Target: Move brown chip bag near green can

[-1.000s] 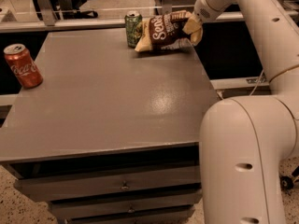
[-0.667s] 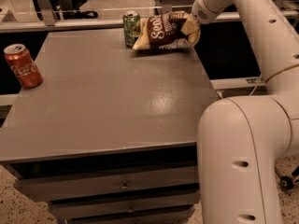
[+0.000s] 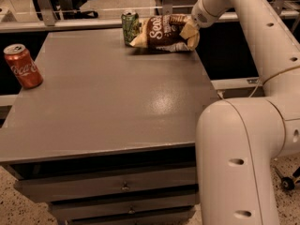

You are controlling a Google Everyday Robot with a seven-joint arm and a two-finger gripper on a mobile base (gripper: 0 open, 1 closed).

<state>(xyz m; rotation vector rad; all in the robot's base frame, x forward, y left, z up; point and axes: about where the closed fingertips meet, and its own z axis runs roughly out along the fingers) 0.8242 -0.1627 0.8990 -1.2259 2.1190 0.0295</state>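
Red cola can (image 3: 22, 65) stands at table's (image 3: 108, 102) left edge.

1. Our gripper (image 3: 192, 28) is at the right end of the bag (image 3: 159, 32), touching its cream corner.
2. Our wrist (image 3: 206, 12), a pale rounded cuff, slants up and to the right from that end of the bag.
3. Our forearm (image 3: 251, 20) runs on above and to the right of the bag, then curves down, with small holes along its white shell.
4. Our thick lower link (image 3: 236, 158) stands upright, well apart from the bag, below it and to its right, and we join it to the forearm through a rounded elbow.
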